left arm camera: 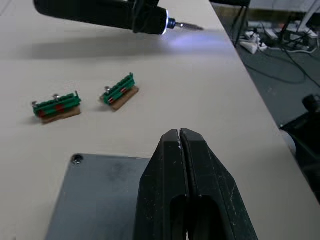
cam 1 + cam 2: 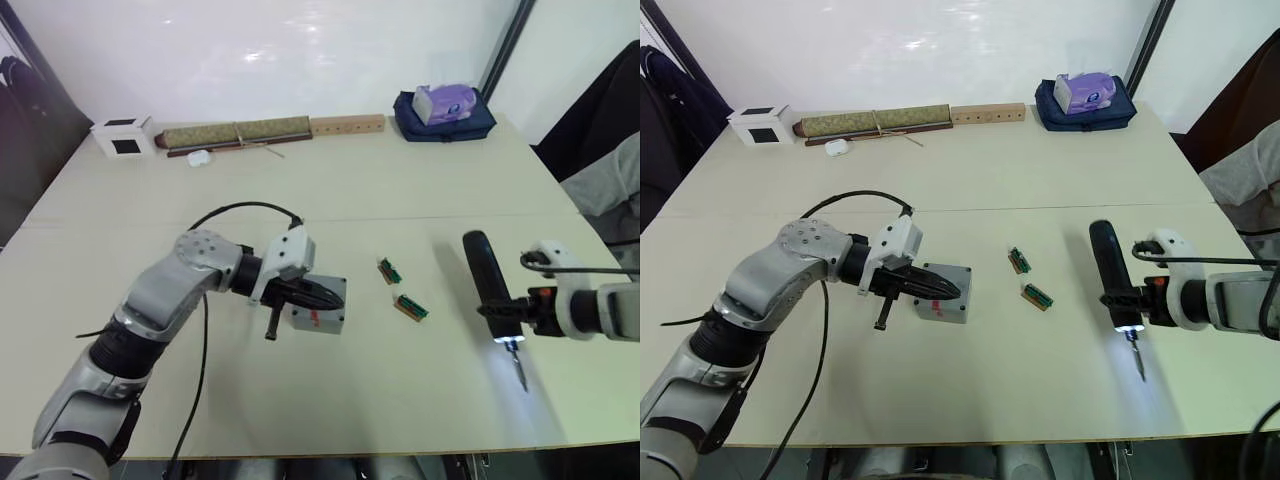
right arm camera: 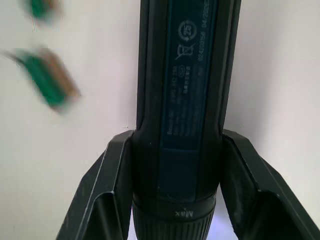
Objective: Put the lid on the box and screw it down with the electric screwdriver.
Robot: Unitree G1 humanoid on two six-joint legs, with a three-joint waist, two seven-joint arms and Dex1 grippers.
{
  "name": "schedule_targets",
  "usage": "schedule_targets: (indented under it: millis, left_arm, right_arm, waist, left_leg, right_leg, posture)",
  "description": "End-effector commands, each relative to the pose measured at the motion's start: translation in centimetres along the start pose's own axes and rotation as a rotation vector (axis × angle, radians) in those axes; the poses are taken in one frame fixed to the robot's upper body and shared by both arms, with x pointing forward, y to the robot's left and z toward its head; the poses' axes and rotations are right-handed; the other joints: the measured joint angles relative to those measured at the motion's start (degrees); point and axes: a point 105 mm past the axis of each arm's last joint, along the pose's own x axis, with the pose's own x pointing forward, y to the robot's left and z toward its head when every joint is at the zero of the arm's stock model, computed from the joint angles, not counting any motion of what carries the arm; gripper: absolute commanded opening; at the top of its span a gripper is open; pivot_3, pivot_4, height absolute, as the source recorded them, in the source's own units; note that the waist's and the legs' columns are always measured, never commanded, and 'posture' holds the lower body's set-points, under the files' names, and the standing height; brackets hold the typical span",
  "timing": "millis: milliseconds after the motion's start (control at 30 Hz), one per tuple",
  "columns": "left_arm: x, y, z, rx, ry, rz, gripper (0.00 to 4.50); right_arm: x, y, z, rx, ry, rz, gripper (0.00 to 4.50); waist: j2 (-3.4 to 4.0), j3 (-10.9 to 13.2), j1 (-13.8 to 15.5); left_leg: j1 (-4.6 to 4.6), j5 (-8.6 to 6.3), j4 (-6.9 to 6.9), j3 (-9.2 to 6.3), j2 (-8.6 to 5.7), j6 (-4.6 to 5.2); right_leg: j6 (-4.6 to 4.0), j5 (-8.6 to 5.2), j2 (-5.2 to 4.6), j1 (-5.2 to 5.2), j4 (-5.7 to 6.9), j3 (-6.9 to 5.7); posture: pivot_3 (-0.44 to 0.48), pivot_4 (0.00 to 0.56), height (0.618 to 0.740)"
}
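1. Look first at the box [image 2: 316, 320]. Sits on the table [image 2: 400, 190] about the middle, a bit toward the near edge, with the lid [image 1: 100, 200] lying flat on top.
2. Check the left fingers [image 1: 165, 190]. Shut tight together with nothing between them, tips over the lid. Hard to say if touching the lid or just above it.
3. Press those shut fingers down on the lid so it cannot slide or spin while a screw goes in. Stay off the corners, so the tool has room.
4. Check the right fingers [image 3: 107, 190]. Closed around the electric screwdriver [image 2: 485, 270], one on each side of its fat dark body, near the end with the light on.
5. Note where the tool is: off to the right of the box, well apart from it, above the table. The thin bit [image 2: 520, 372] points toward the near edge of the table, not at the box.
6. Tip the tool so the bit points straight down before coming in. A leaning bit will likely slip off.
7. Mind the two small green boards [image 2: 390, 270] lying between the box and the tool. Go over them, not through them.
8. Aim for one corner hole [image 1: 76, 159] of the lid. Cannot tell if a screw sits in it yet, so look closely first.
9. Come down slowly, set the bit in the corner, then push gently. Too hard a push may shove the box along the table.
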Motion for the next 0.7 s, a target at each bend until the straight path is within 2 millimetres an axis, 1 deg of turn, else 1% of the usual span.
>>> schedule_targets:
  millis: [33,267,333,367,433,500,567,600,700]
  left_arm:
    - [0.0,-0.3,0.5,0.037,-0.006,0.018,0.00]
    - [0.1,-0.2,-0.3,0.028,0.015,0.047,0.00]
    - [-0.2,0.0,-0.4,0.021,0.019,0.057,0.00]
    - [-0.3,0.1,-0.5,0.018,0.020,0.061,0.00]
    - [-0.5,0.4,-0.6,0.011,0.022,0.069,0.00]
    - [-0.7,0.7,-0.7,0.006,0.027,0.076,0.00]
    - [-1.1,1.1,-1.0,-0.004,0.034,0.086,0.00]
    - [-1.4,1.3,-1.1,-0.010,0.035,0.092,0.00]
    - [-2.8,2.5,-1.0,-0.057,0.009,0.156,0.00]
  right_arm:
    - [-0.4,-0.2,1.1,-0.006,-0.040,0.013,1.81]
    - [0.5,-1.0,0.7,0.015,-0.008,0.003,1.81]
    - [0.6,-1.0,0.7,0.011,-0.009,0.004,2.82]
    - [0.7,-1.0,0.8,0.009,-0.010,0.005,2.88]
    - [0.8,-1.0,0.9,0.007,-0.014,0.006,3.72]
    - [0.9,-1.0,1.2,-0.006,-0.026,-0.003,4.42]
    - [0.7,-0.4,1.7,-0.098,-0.055,0.006,4.42]
    - [0.4,-0.3,2.3,-0.120,-0.085,0.000,4.42]
    - [-1.3,0.1,4.4,-0.196,-0.176,-0.010,4.42]
  waist:
    - [0.00,0.00,-0.05]
    - [-0.03,0.02,0.40]
    - [-0.06,0.04,0.42]
    - [-0.06,0.04,0.41]
    - [-0.06,0.04,0.39]
    - [-0.06,0.04,0.35]
    - [-0.06,0.04,0.32]
    - [-0.05,0.04,0.34]
    - [-0.05,0.04,0.35]
  left_leg:
    - [0.00,0.00,0.00,-0.01,0.00,0.00]
    - [-0.03,0.00,0.02,-0.04,-0.02,0.00]
    - [-0.05,0.00,0.10,-0.05,-0.02,0.00]
    - [-0.06,0.00,0.15,-0.05,-0.02,0.00]
    - [-0.05,0.00,0.29,-0.06,-0.02,0.01]
    - [-0.05,-0.02,0.39,-0.06,-0.01,0.03]
    - [-0.05,-0.03,0.42,-0.06,-0.01,0.04]
    - [-0.05,-0.03,0.43,-0.05,-0.01,0.05]
    - [-0.05,-0.03,0.43,-0.06,-0.01,0.05]
  right_leg:
    - [0.00,0.00,0.00,0.00,0.00,0.01]
    - [0.01,0.00,-0.05,-0.01,0.03,0.01]
    - [0.02,0.01,-0.07,0.01,0.03,-0.02]
    - [0.03,0.02,-0.07,0.02,0.04,-0.02]
    - [0.04,0.02,-0.07,0.12,0.04,-0.07]
    - [0.04,0.02,-0.07,0.17,0.04,-0.10]
    - [0.05,0.03,-0.06,0.18,0.04,-0.11]
    - [0.05,0.03,-0.05,0.18,0.05,-0.12]
    - [0.05,0.03,-0.05,0.18,0.06,-0.12]
  posture:
    - [0.000,0.150,0.740]
    - [0.000,0.150,0.740]
    - [0.000,0.150,0.740]
    - [0.000,0.150,0.740]
    - [0.000,0.150,0.740]
    - [0.000,0.150,0.740]
    - [0.000,0.150,0.740]
    - [0.000,0.150,0.740]
    - [0.000,0.150,0.740]
